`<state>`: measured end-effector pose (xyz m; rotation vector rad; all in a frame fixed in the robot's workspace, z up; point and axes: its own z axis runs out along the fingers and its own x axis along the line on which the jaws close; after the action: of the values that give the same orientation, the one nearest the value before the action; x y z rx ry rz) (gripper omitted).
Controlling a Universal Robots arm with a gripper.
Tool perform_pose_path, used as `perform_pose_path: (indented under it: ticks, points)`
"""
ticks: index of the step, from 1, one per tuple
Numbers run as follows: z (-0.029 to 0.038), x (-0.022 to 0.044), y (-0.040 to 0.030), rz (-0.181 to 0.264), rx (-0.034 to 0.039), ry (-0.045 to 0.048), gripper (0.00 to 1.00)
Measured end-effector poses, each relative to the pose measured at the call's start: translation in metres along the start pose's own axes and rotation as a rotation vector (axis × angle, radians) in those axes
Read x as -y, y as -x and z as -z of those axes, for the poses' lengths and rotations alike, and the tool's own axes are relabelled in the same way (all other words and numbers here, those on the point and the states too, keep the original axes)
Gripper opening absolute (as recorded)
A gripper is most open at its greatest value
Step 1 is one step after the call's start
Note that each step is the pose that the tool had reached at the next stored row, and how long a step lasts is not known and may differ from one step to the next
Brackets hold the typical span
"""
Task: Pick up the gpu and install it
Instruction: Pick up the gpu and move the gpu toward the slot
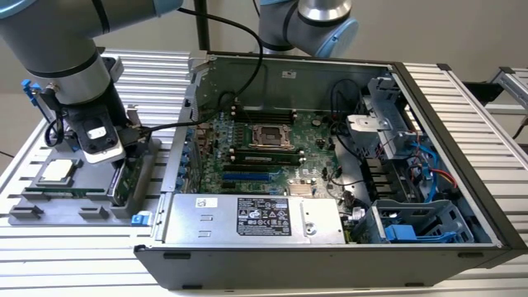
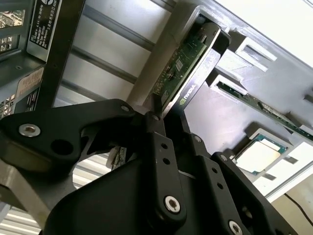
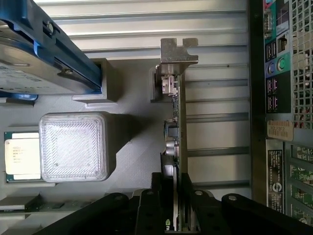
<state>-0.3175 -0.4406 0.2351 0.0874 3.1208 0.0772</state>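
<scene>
the exterior view looks down from high on the open case [image 1: 313, 269] and, at the exterior view's left, the tray [image 1: 62, 209]. both wrist views look close along the gripper [image 3: 177, 196] [image 2: 159, 115], sharing the gpu [image 3: 180, 122] [image 2: 183, 63] and tray.

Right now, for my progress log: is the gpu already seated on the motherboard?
No, the gpu stands on edge in the grey tray outside the case, the pincer gripping it.

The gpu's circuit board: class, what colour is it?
Green. The gpu shows it best in the second wrist view.
</scene>
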Motion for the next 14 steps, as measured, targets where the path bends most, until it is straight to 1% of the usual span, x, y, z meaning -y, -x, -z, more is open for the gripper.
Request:
perform_pose_path:
  ticks: [10, 12, 14]
  points:
    - [-0.0002, 0.0000, 0.0000, 0.003, 0.0000, 0.0001, 0.00]
    - [0.0005, -0.0001, 0.0000, 0.003, 0.0003, 0.0006, 0.00]
    - [0.0025, -0.0001, 0.0000, 0.003, -0.0001, 0.0001, 0.00]
